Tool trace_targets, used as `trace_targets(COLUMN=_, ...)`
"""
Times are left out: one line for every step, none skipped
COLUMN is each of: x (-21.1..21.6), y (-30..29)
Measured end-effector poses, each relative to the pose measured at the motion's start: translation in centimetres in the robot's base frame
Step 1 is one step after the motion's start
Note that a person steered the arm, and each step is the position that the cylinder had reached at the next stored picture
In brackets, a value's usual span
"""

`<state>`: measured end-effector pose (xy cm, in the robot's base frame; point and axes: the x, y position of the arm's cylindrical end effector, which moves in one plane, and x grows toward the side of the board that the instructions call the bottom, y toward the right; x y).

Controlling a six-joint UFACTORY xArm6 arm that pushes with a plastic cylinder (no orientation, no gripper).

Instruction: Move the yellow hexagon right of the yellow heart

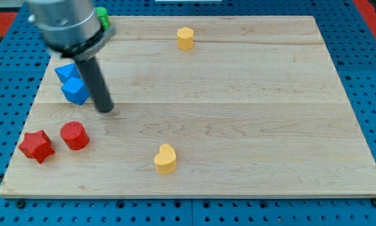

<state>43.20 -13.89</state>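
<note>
The yellow hexagon (185,37) stands near the view's top, a little right of centre. The yellow heart (165,158) lies near the view's bottom, below and slightly left of the hexagon. My tip (105,108) rests on the board at the view's left, far from both yellow blocks, just right of the lower blue block (75,90).
A second blue block (66,71) sits above and touching the first. A red cylinder (74,135) and a red star (36,145) lie at the lower left. A green block (102,16) shows partly behind the arm at the top left. The wooden board's edge (194,196) runs along the bottom.
</note>
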Motion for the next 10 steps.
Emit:
trace_targets(x=-7.3, y=1.2)
trace_targets(x=-14.5, y=4.6)
trace_targets(x=-19.9, y=8.8)
trace_targets(x=-18.7, y=9.9)
trace_targets(x=-11.5, y=14.4)
trace_targets(x=-13.7, y=13.8)
trace_targets(x=-15.3, y=16.6)
trace_targets(x=-15.5, y=23.4)
trace_targets(x=-13.3, y=26.6)
trace_targets(x=-11.6, y=22.0)
